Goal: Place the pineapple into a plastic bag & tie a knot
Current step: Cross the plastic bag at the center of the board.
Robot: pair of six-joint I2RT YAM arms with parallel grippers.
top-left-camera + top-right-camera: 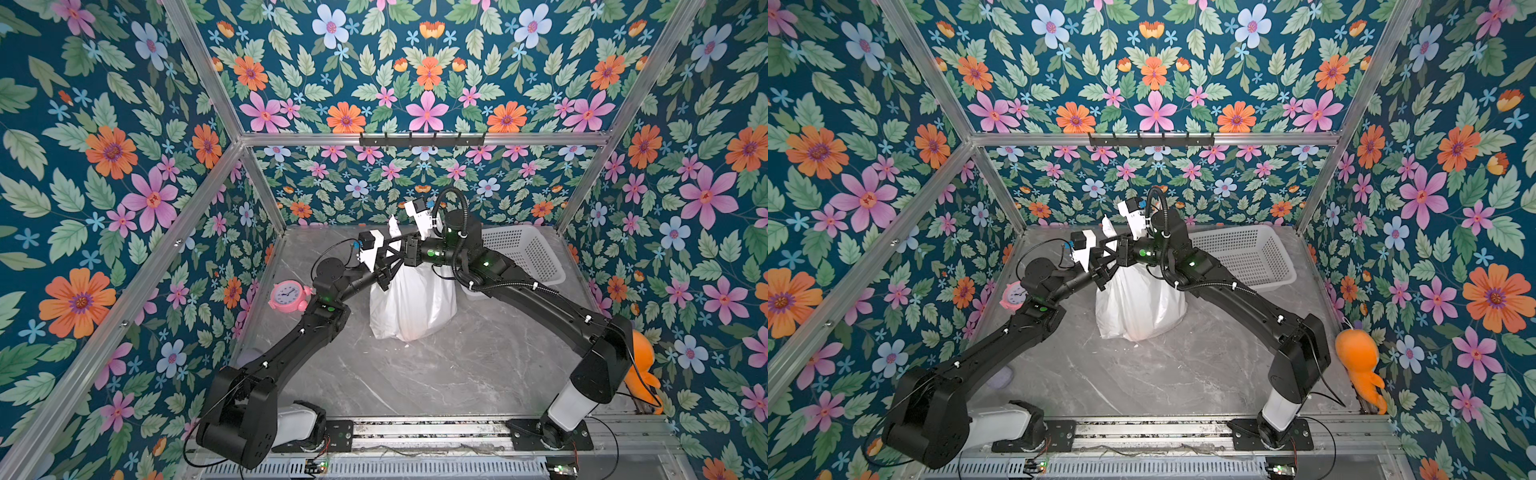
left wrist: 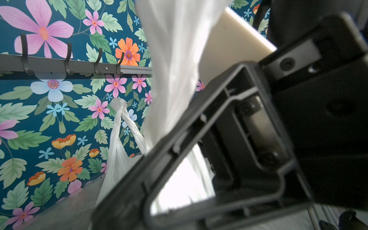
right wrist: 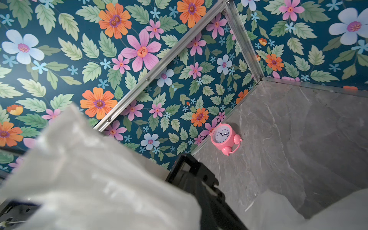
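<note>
The white plastic bag (image 1: 411, 303) (image 1: 1138, 303) stands upright and bulging in the middle of the grey table in both top views. The pineapple is hidden. Both grippers meet just above the bag's gathered top. My left gripper (image 1: 392, 255) (image 1: 1106, 259) is shut on a handle strap (image 2: 171, 59) that runs up out of its jaws. A second, twisted strap loop (image 2: 119, 127) hangs behind it. My right gripper (image 1: 409, 249) (image 1: 1121, 253) is shut on bunched bag plastic (image 3: 89, 179), and a short white end (image 1: 392, 226) sticks up. The grippers cover the spot, so no knot can be made out.
A white perforated basket (image 1: 519, 253) lies at the back right, partly under the right arm. A pink alarm clock (image 1: 286, 295) (image 3: 224, 138) stands by the left wall. An orange plush toy (image 1: 642, 365) hangs at the right edge. A black hook rail (image 1: 422, 139) crosses the back wall.
</note>
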